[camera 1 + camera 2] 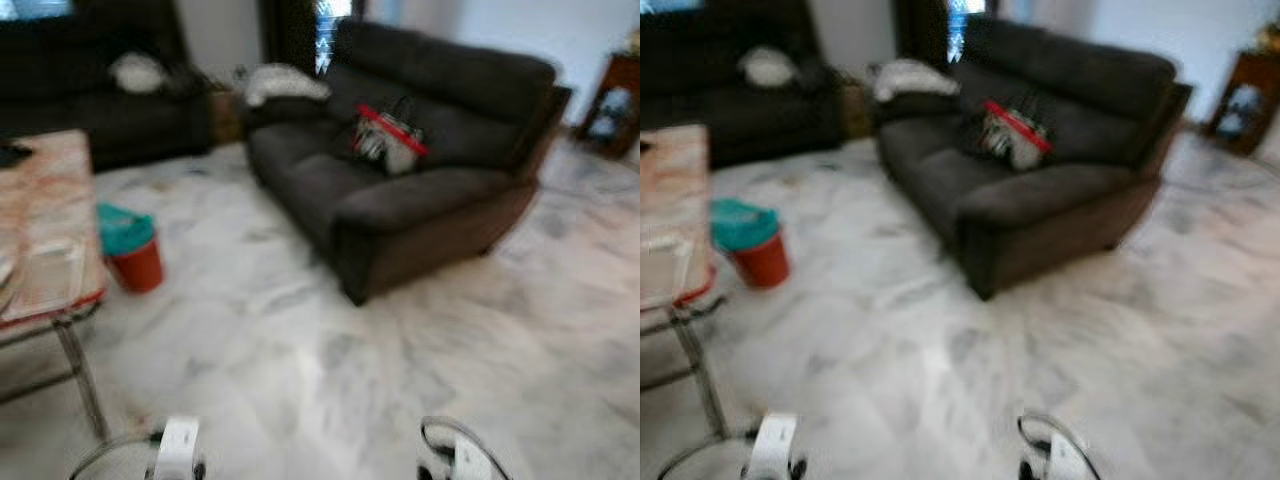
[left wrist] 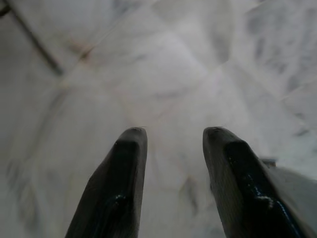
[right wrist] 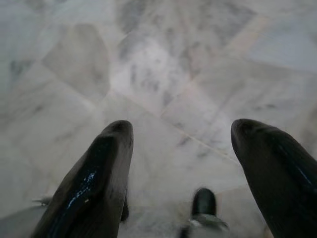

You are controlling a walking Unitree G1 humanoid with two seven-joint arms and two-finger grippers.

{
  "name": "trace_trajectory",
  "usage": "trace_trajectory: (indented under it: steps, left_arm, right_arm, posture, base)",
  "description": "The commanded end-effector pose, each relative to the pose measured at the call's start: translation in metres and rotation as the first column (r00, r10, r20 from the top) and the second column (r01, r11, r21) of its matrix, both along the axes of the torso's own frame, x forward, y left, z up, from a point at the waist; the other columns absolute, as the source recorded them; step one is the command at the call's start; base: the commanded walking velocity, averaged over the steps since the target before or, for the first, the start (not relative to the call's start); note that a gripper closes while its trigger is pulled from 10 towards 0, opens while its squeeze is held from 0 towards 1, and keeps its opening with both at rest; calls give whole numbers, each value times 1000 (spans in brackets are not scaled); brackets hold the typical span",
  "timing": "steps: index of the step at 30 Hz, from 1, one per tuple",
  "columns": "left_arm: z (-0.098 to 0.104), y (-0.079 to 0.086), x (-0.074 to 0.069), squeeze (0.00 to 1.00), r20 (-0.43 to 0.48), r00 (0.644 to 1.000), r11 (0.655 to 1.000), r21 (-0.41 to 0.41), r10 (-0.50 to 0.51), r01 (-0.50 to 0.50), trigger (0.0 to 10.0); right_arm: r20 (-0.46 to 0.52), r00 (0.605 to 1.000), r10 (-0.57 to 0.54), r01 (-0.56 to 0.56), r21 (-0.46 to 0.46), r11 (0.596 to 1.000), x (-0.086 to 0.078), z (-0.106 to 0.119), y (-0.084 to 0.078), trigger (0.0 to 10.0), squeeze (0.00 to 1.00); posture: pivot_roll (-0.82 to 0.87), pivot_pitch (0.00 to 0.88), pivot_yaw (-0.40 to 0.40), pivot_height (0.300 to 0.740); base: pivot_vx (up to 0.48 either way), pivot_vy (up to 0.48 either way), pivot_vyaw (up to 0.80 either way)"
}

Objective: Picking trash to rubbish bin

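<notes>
— Where's the rubbish bin [image 1: 135,253]?
— Far left on the marble floor [image 1: 300,360], just beside the surface [image 1: 45,220].
— And the jaws?
— Left gripper [image 2: 171,136] and right gripper [image 3: 181,131] both spread, holding nothing, above the floor.

Heads up, both eye views are smeared with blur. You can't tell what the red-and-white thing [image 1: 388,140] on the sofa [image 1: 400,190] is. The table [image 1: 45,230] is cut off at the left edge, the cabinet [image 1: 615,100] at the right.
</notes>
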State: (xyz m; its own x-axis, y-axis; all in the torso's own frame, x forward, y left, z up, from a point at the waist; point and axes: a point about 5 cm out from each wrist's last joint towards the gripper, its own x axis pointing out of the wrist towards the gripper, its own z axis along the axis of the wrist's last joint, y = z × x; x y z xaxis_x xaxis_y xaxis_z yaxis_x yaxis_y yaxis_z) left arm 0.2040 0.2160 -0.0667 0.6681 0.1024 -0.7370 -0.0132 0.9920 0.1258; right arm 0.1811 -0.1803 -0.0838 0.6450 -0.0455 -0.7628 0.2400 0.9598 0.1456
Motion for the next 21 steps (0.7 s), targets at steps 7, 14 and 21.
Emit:
trace_trajectory:
  steps: [7, 14, 21]
  left_arm:
    - [2, 3, 2, 0, -3, 1000, 1000, 13, 0, 0, 10000]
    - [1, 2, 1, 0, -4, 1000, 1000, 10, 8, -8, 10000]
    - [0, 2, 1, 0, -6, 1000, 1000, 8, 15, -15, 10000]
  right_arm:
    - [6, 1000, -6, 6, 9, 1000, 2, 1, 3, 10000, 0]
    - [4, 1000, -5, 5, 11, 1000, 2, 1, 3, 10000, 0]
    - [8, 1000, -4, 3, 14, 1000, 3, 1, 4, 10000, 0]
  posture:
    - [126, 0, -21, 740]
    - [129, 0, -27, 740]
    - [134, 0, -31, 740]
  base:
    - [0, 0, 800]
    - [0, 0, 800]
    - [0, 0, 800]
